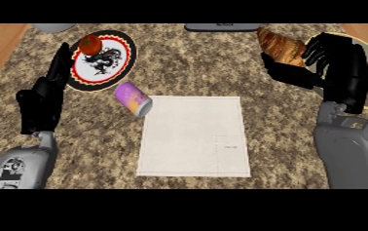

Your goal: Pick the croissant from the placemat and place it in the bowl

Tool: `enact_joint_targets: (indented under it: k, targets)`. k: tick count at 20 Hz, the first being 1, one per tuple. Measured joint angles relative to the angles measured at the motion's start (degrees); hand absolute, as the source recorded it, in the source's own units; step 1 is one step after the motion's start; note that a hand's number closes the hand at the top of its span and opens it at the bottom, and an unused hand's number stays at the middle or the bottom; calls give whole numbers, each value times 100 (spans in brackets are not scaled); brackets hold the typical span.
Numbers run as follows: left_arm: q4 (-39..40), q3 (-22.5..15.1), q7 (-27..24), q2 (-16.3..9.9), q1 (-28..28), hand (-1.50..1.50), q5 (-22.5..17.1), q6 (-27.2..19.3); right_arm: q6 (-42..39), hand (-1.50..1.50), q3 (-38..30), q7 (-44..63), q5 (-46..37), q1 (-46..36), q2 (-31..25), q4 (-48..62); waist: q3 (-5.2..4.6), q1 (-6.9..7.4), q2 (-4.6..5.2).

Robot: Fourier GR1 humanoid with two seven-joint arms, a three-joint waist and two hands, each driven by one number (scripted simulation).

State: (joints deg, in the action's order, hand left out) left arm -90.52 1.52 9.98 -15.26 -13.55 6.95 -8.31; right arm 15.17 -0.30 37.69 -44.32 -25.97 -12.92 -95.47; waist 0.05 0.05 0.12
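Note:
The brown croissant (282,48) is up off the counter at the upper right, with my right hand (332,67) curled round it, thumb below and fingers on its right side. The white placemat (194,136) lies bare in the middle of the counter. At the upper left stands a round dish with a black rim and a dragon pattern (117,54); a red tomato (90,45) lies in it. My left hand (45,98) rests at the left edge, fingers straight and pointing up, just left of that dish.
A purple can (134,99) lies on its side off the placemat's upper left corner. A grey object (53,27) shows at the top left and a dark grey one (221,27) at the top centre. Wooden edges border the granite counter at both upper corners.

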Motion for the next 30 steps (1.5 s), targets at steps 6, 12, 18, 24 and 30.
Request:
enact_joint_targets:
  k: [6, 12, 18, 24, 30]
  targets:
    - [-56, -71, -96, 104, 124, 0, 93, -3, 415, 150, -840, -1185, 297, -212, -652, 1334, -1, 46, 9]
    - [-190, -11, 63, 76, 45, 0, 36, 79, 879, 150, -1270, -2124, 27, -444, -1305, 2979, 1, 106, 28]
    - [-118, -128, 17, 220, 17, 0, 155, 31, 1526, 150, -1728, -3090, -15, -1054, -1749, 5020, 7, 180, 59]
    - [-99, -130, -42, 235, -23, 0, 169, 63, 1315, -150, -2337, -3948, 632, -1488, -1952, 6468, 20, 260, 100]
    - [-144, -115, 7, 250, -94, 0, 151, 88, 745, -150, -2892, -5116, 1348, -1729, -2087, 7175, 28, 281, 110]
